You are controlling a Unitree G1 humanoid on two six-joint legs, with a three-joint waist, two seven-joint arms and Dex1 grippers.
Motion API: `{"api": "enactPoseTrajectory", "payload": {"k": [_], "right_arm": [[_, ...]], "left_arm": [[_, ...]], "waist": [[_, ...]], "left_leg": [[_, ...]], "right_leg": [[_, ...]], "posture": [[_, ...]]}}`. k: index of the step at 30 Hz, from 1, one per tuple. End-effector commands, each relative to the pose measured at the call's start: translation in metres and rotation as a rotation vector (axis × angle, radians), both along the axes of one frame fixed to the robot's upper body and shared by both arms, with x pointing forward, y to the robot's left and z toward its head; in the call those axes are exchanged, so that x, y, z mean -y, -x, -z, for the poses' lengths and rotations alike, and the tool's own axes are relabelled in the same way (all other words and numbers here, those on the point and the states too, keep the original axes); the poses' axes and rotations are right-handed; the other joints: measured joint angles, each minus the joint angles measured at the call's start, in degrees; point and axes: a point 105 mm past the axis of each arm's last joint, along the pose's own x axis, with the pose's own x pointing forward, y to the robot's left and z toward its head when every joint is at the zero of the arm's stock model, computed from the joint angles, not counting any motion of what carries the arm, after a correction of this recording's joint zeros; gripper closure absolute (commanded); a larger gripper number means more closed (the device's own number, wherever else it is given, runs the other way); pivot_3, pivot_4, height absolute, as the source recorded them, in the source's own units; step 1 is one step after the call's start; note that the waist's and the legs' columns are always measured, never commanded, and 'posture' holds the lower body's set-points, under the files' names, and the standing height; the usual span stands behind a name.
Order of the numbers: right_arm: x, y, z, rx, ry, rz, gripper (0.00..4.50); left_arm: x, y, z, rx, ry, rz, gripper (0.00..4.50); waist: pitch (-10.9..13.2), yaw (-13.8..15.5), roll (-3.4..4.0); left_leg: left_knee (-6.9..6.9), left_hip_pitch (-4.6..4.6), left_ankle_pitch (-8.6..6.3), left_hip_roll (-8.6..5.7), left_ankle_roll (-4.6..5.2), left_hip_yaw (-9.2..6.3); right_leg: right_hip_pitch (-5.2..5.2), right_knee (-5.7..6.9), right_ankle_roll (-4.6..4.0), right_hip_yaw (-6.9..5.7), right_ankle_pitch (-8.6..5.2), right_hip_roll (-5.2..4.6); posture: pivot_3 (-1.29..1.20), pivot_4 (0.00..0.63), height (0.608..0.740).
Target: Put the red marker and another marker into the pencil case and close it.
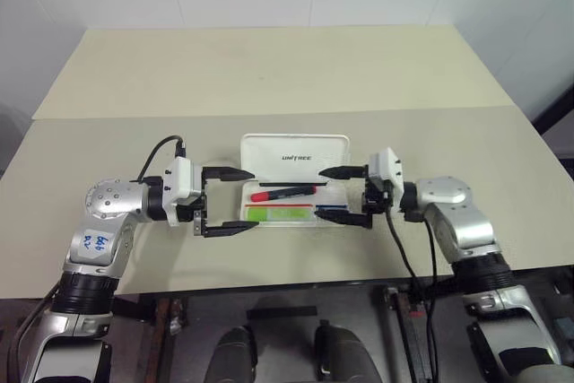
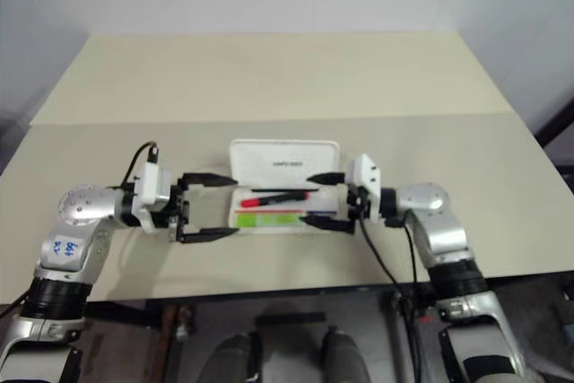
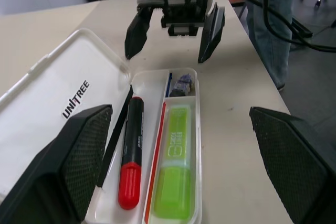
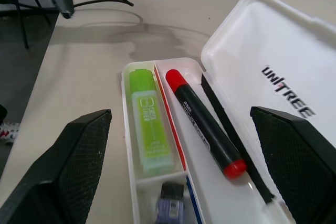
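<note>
The white pencil case (image 1: 294,157) lies open in the middle of the table, its lid with dark lettering tipped back. The red marker (image 1: 285,193) rests in the back tray compartment, and the lime-green highlighter (image 1: 278,213) in the front one. My left gripper (image 1: 254,200) is open at the case's left end, one finger toward the back of the case and one toward the front. My right gripper (image 1: 320,193) is open at the right end, facing the left one. Both hold nothing. The wrist views show the marker (image 4: 205,127) and highlighter (image 3: 175,166) lying side by side.
A small dark-blue object (image 4: 169,208) sits in the short compartment at the case's right end. A second cream table (image 1: 269,65) adjoins behind, past a seam. The front table edge (image 1: 287,286) lies close below the arms. A black cable (image 1: 157,152) loops from the left wrist.
</note>
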Motion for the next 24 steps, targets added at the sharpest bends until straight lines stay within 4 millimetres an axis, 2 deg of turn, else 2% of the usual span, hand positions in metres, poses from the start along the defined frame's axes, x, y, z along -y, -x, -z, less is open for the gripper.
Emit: {"api": "enactPoseTrajectory", "payload": {"k": [1,8,14,17,24], "right_arm": [[0.018,0.008,-0.019,0.06,-0.014,0.026,0.04],[0.056,0.009,-0.029,0.102,0.032,0.145,0.0],[0.058,0.009,-0.03,0.121,0.036,0.162,0.0],[0.056,0.01,-0.029,0.124,0.036,0.166,0.0],[0.056,0.009,-0.029,0.13,0.035,0.181,0.0]], "left_arm": [[-0.008,0.0,-0.011,0.044,0.032,-0.012,0.0],[-0.022,-0.007,-0.009,0.034,0.068,-0.066,2.43],[-0.024,-0.014,-0.01,0.051,0.1,-0.119,4.48],[-0.026,-0.018,-0.012,0.061,0.136,-0.17,4.48],[-0.045,-0.044,-0.012,0.106,0.183,-0.426,4.48]], "waist": [[0.0,-0.01,0.0],[0.0,-0.15,0.0],[0.0,-0.18,0.0],[0.0,-0.15,0.0],[0.0,-0.06,0.0]], "left_leg": [[0.0,0.0,0.0,0.0,0.0,0.0],[0.02,0.03,0.0,0.0,0.0,0.0],[0.01,0.03,0.0,0.01,-0.01,0.01],[0.02,0.02,0.0,0.0,0.0,0.01],[0.05,0.02,0.0,0.0,0.0,0.01]], "right_leg": [[0.0,0.0,0.0,0.0,0.0,0.0],[0.0,0.02,0.0,0.0,0.0,0.0],[0.0,0.02,0.0,0.0,0.0,0.01],[0.0,0.01,0.0,0.0,0.0,0.0],[0.01,0.04,0.02,0.0,0.01,-0.01]], "posture": [[0.0,0.15,0.74],[0.0,0.15,0.74],[0.0,0.15,0.74],[0.0,0.15,0.74],[0.0,0.15,0.74]]}}
